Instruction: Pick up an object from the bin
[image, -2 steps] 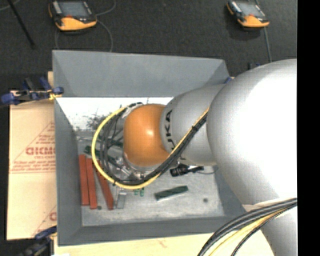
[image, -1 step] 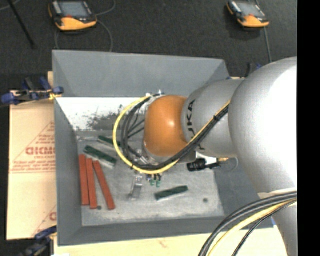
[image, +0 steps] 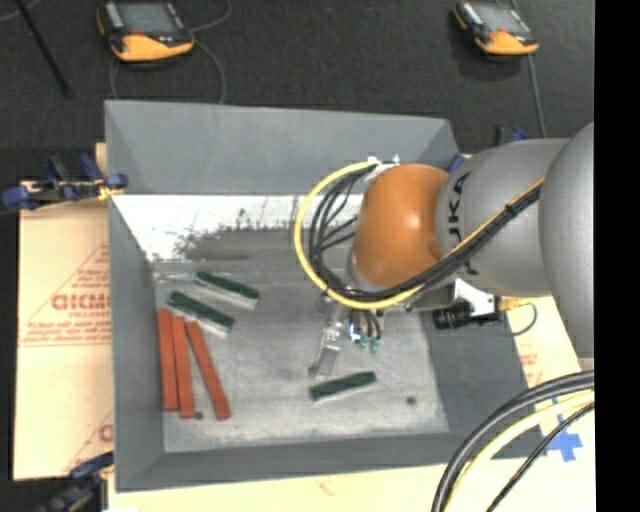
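My gripper hangs below the orange wrist cover, right of the bin's middle, just above the floor. Its fingers stand apart, open, with nothing between them. One silvery finger points down toward a dark green bar, which lies flat and slightly slanted just below the fingertips. Whether the finger touches the bar I cannot tell.
Two more dark green bars lie slanted in the upper left of the bin. Three orange-red sticks lie side by side along the left wall. The arm and its looped cables cover the bin's right side.
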